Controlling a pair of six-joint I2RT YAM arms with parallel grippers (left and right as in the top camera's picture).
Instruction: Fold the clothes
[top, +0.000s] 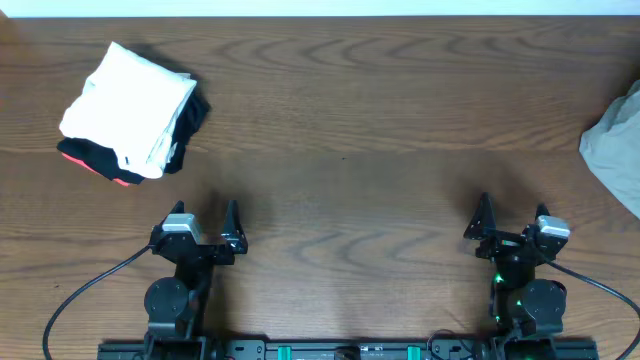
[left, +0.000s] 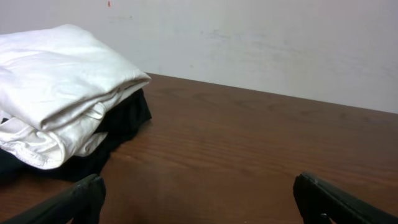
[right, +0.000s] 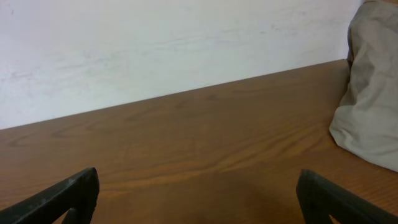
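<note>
From where I stand, both arms sit pulled in at the near edge of the brown wooden surface (top: 360, 120), the left hand (top: 205, 212) at about seven o'clock and the right hand (top: 512, 208) at about five. Each has its fingers spread wide apart and nothing between them, a resting pose rather than a working one. The white T-shirt (top: 125, 95) lies well away at about ten o'clock, already gathered into a thick, soft-edged bundle. It rests on a black garment (top: 192, 115) with a red-orange edge peeking out at the near-left corner. It seems to have been parked there as part of a finished stack, leaving the middle of the surface as working room. No lettering shows; only plain white cloth faces up. Over at three o'clock a crumpled grey-beige cloth (top: 618, 140) spills in from the edge, loose and unfolded, probably waiting its turn. I'd judge the white piece done and the arms idle between items. The right hand is nearer that loose cloth.
</note>
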